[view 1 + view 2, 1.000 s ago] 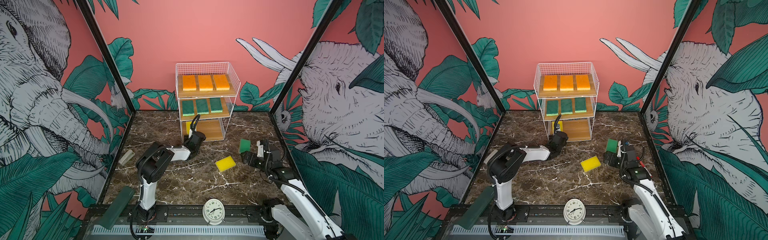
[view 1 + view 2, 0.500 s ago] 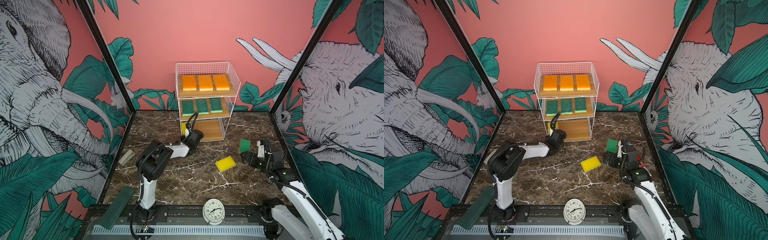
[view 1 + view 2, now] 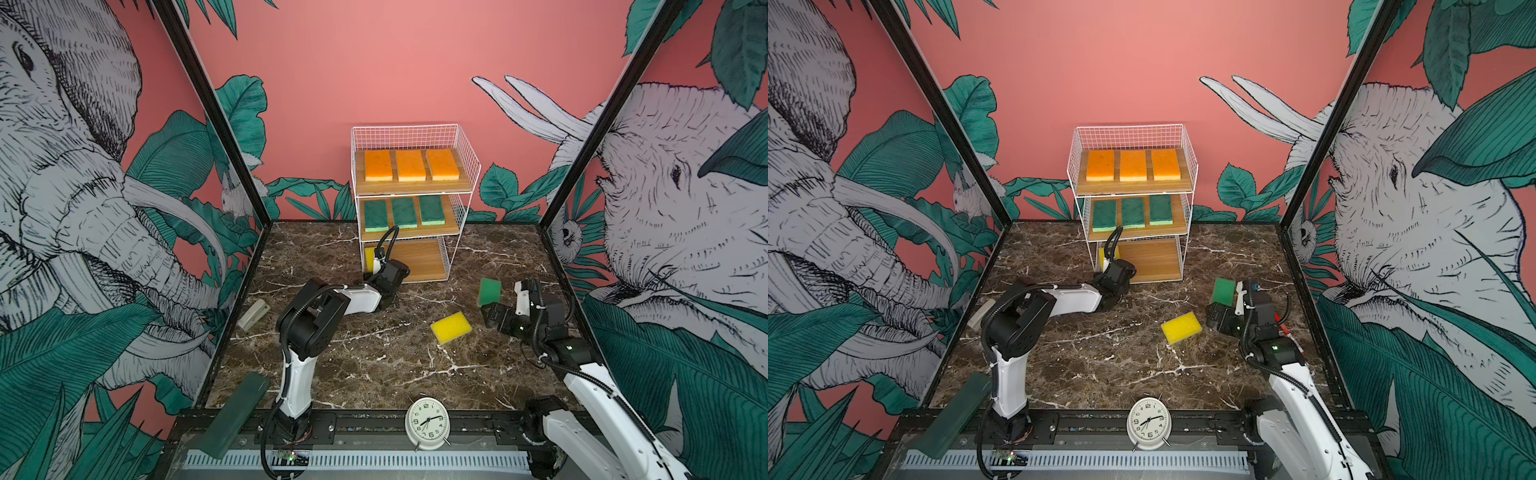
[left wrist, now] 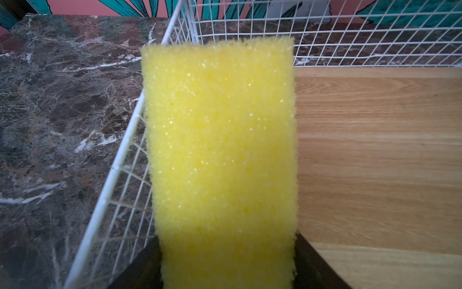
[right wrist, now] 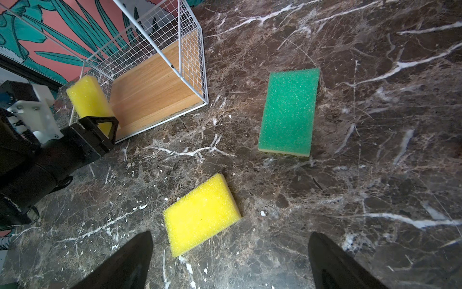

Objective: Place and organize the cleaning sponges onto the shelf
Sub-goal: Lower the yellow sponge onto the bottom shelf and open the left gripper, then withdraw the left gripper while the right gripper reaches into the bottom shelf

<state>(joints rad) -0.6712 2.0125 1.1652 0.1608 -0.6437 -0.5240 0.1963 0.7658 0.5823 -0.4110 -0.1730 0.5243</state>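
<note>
Marble counter (image 3: 374,365): little has shifted; your left pincer (image 4: 227,237) still clasps a yellow sponge (image 4: 220,140) against the shelf (image 3: 419,257) bottom tier's left wall, not yet laid; right pincer (image 5: 231,235) gapes empty near loose yellow sponge (image 5: 200,212) and green sponge (image 5: 287,112).

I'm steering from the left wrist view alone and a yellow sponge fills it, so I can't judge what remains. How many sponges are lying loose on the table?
Observer: Two besides your held yellow sponge: a loose yellow sponge and a green sponge, both on the table near the right gripper.
Operator: Is that gripper holding anything?
Observer: No, it is open and empty.
Operator: And higher up?
Observer: On the shelf, three orange sponges fill the top tier, three dark green sponges the middle.
</note>
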